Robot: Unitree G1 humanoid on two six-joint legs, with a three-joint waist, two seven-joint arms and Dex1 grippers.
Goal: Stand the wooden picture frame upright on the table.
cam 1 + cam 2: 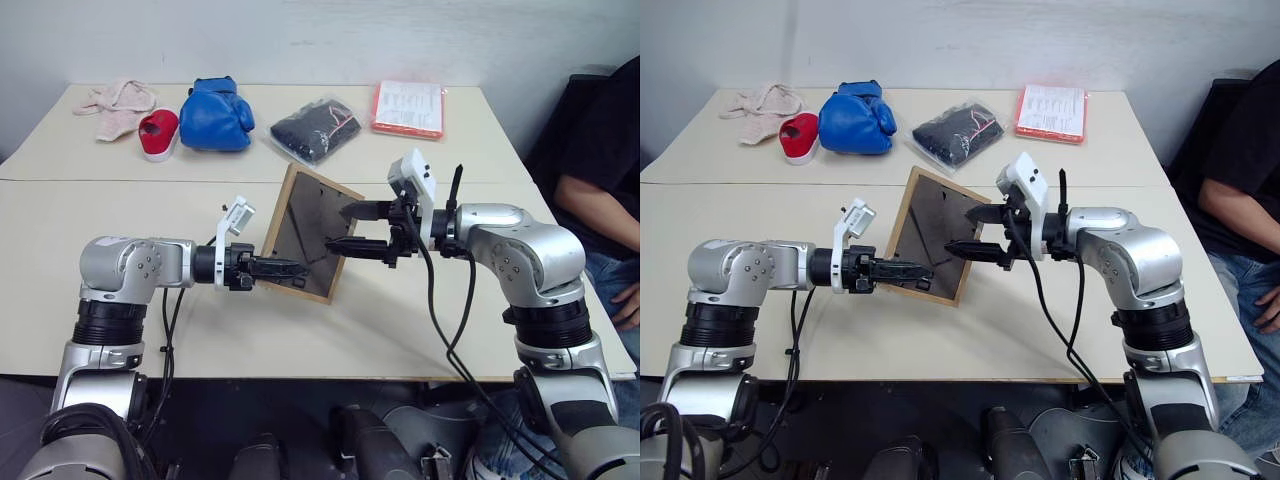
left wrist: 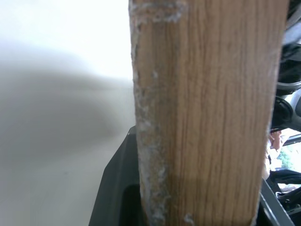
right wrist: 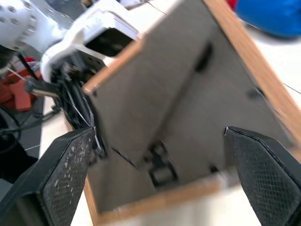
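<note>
Left gripper (image 1: 285, 270) pinched the wooden picture frame's (image 1: 305, 237) lower border; held above the table (image 1: 90, 210), tilted, long axis running up-right, grey back facing the spread right gripper (image 1: 352, 229) just beside.

A plain pale wall (image 1: 330, 35) runs behind the scene, evenly lit with soft shadows. On the right, a person in a dark top and blue jeans (image 1: 600, 200) sits by a dark chair (image 1: 585, 85). Below the near edge the dark floor (image 1: 300, 420) lies in shadow.
</note>
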